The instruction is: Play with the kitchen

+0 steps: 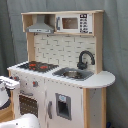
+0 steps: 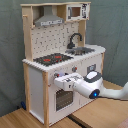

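Observation:
The kitchen [image 1: 65, 95] is a white and light-wood toy unit, seen in both exterior views. On its counter are a black-red stovetop [image 1: 35, 65], a grey sink [image 1: 73, 74] and a black faucet [image 1: 85, 58]; a hood [image 1: 40, 26] and a small microwave [image 1: 75, 23] sit above. In the second exterior view my gripper [image 2: 62, 80] is at the front panel of the kitchen [image 2: 35, 85], just above the oven door [image 2: 62, 98] and below the knobs [image 2: 75, 69]. In the first exterior view the gripper [image 1: 10, 83] shows only at the left edge.
The kitchen stands on a wooden floor [image 2: 20, 120] in front of a grey curtain [image 2: 10, 45]. My white arm [image 2: 107, 93] reaches in from the second exterior view's right. A white arm part [image 1: 22, 121] fills the bottom left of the first exterior view.

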`<control>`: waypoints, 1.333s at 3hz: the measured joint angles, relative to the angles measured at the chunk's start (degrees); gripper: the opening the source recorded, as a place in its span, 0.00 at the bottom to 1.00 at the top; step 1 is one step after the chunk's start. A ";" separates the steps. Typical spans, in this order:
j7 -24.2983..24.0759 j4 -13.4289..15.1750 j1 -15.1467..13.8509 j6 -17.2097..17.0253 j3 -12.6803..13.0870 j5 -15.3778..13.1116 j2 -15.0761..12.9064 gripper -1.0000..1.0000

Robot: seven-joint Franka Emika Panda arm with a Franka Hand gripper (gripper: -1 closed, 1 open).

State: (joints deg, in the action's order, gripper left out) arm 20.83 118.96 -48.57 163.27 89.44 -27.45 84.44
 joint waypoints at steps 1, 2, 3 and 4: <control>1.33 -3.34 -3.63 2.79 0.27 0.00 0.01 1.00; 1.27 -4.71 -5.74 5.01 0.70 0.22 -0.07 1.00; 1.26 -4.71 -5.74 5.01 0.66 0.22 -0.08 0.00; -3.68 -4.14 -5.44 4.93 0.07 0.35 -0.15 0.00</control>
State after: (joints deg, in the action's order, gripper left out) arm 17.15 114.82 -54.01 168.20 89.51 -27.10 84.29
